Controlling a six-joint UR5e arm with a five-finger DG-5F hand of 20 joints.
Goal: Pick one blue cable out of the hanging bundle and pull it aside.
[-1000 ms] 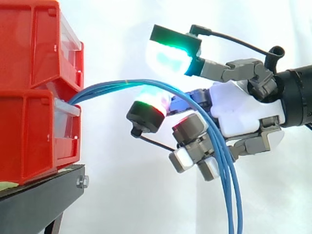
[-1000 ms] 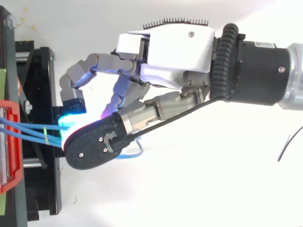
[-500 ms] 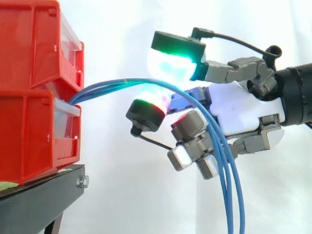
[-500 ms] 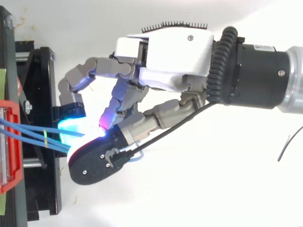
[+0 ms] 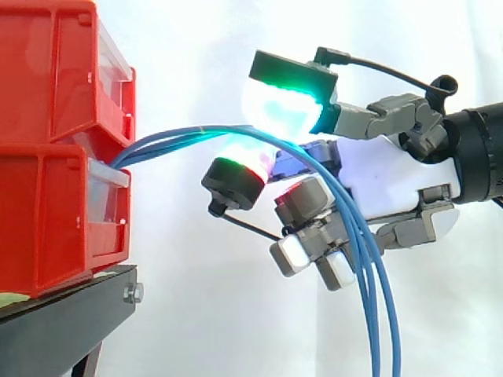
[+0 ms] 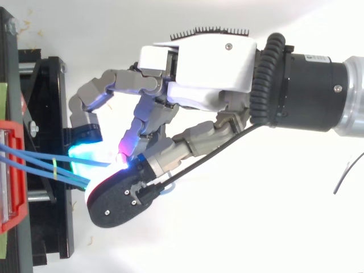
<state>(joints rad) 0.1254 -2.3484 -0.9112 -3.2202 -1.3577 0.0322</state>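
Blue cables (image 5: 169,138) arc out from between the red bins (image 5: 47,196) on the black stand (image 5: 63,322), then hang through the hand (image 5: 389,184), whose curled fingers (image 5: 302,206) wrap around them.

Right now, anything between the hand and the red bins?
Side view: just the blue cables bridging from the red bins to the hand; otherwise bare.

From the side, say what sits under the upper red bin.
The lower red bin; blue cables emerge between them. Where the cables start is covered by the bins.
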